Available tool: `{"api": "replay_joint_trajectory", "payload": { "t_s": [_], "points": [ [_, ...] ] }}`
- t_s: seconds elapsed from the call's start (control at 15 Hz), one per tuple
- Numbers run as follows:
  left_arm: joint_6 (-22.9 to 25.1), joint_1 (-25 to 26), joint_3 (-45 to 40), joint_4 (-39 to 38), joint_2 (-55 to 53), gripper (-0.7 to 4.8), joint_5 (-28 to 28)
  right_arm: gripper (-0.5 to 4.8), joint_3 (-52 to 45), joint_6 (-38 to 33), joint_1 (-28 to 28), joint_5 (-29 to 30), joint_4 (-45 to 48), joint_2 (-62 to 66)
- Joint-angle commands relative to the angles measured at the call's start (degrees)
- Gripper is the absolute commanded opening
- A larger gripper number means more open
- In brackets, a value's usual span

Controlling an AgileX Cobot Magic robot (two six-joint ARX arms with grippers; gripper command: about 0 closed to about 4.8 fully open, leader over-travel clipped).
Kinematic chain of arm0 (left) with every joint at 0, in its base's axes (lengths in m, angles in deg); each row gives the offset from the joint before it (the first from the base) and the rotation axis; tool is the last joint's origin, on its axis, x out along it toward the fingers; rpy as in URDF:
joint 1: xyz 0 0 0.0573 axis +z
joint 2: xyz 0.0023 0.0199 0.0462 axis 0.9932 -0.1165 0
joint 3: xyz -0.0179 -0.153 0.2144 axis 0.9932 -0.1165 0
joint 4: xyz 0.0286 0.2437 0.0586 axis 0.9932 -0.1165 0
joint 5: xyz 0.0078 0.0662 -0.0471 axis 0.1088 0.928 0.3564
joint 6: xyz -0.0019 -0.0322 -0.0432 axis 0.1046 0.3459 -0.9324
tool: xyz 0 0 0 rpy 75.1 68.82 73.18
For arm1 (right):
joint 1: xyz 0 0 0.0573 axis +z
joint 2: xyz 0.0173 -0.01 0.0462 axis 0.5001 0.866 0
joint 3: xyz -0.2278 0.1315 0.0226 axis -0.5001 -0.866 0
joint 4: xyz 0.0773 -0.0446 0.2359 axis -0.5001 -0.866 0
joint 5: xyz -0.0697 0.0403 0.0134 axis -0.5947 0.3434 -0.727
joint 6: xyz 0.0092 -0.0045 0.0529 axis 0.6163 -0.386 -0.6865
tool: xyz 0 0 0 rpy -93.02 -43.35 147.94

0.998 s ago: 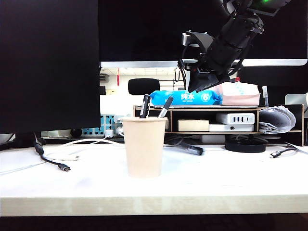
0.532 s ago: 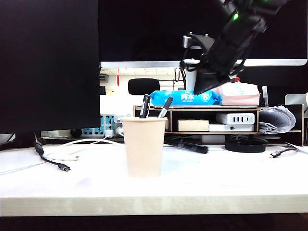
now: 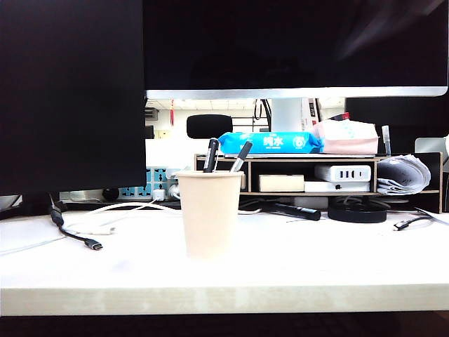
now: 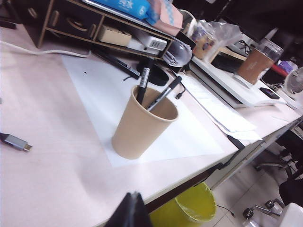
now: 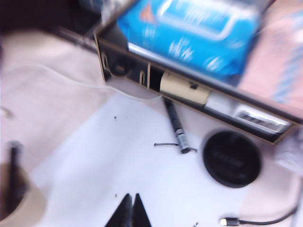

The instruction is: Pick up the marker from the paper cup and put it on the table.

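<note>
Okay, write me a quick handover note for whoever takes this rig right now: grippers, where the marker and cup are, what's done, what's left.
Right gripper: shut, empty, above the table, out of the exterior view.
Left gripper: only a dark tip shows in its wrist view, off to the side of the cup; it is shut and empty.
Marker: lying flat on the table, behind and to the right of the paper cup, in front of the wooden shelf.
Cup: upright, two pens in it.
Done: marker is out of the cup and on the table.
Left: nothing visible beyond parking the right arm.
</note>
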Motion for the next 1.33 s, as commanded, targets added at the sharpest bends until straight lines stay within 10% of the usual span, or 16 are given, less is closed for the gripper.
{"api": "replay_joint_trajectory", "payload": {
  "t_s": [0.07, 0.53, 1.33],
  "points": [
    [0.24, -0.02, -0.07, -0.76, 0.0, -0.05, 0.83, -0.01, -7.19, -2.05, 0.02, -0.37, 0.68, -15.61],
    [0.2, 0.0, -0.07, -0.72, 0.0, -0.05, 2.23, -0.01, -13.68, -2.23, 0.13, 0.04, -15.85, -49.09],
    [0.2, 0.0, -0.07, -0.72, 0.0, -0.05, 2.25, -0.01, -13.64, -2.23, 0.17, 0.26, -18.16, -60.22]
  ]
}}
